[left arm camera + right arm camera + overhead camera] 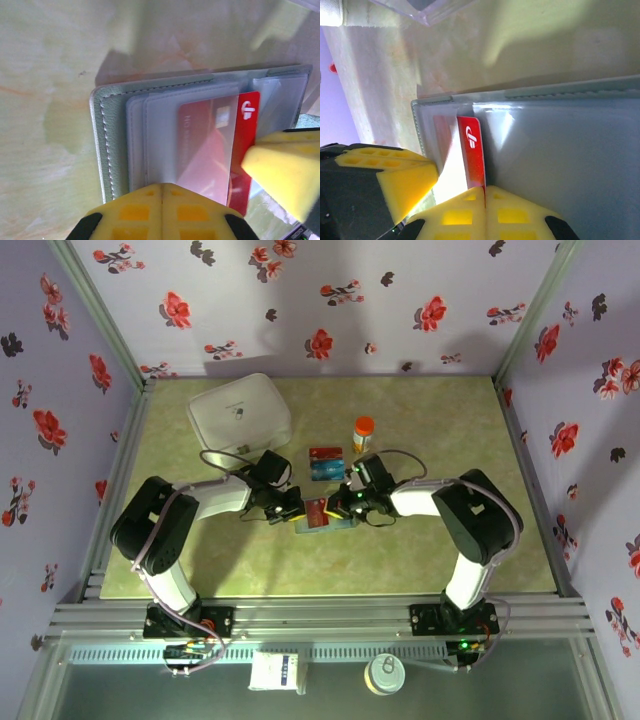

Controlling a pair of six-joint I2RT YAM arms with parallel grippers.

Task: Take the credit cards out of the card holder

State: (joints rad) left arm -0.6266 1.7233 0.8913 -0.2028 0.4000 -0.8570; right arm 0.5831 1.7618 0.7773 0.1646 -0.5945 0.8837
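Left arm [200,502] and right arm [440,502] folded inward, low, left gripper [162,186] closed at card holder [107,140] edge, right gripper [485,189] pinching red credit card [472,150], card's long axis running front to back

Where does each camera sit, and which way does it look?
Top: above, behind the arms, looking down on the table; both arms show.
Left wrist: on left arm, facing the wallet; shut left pincer shows.
Right wrist: on right arm, facing the wallet; right pincer pinches the red card.
Shared: both wrists see that card.
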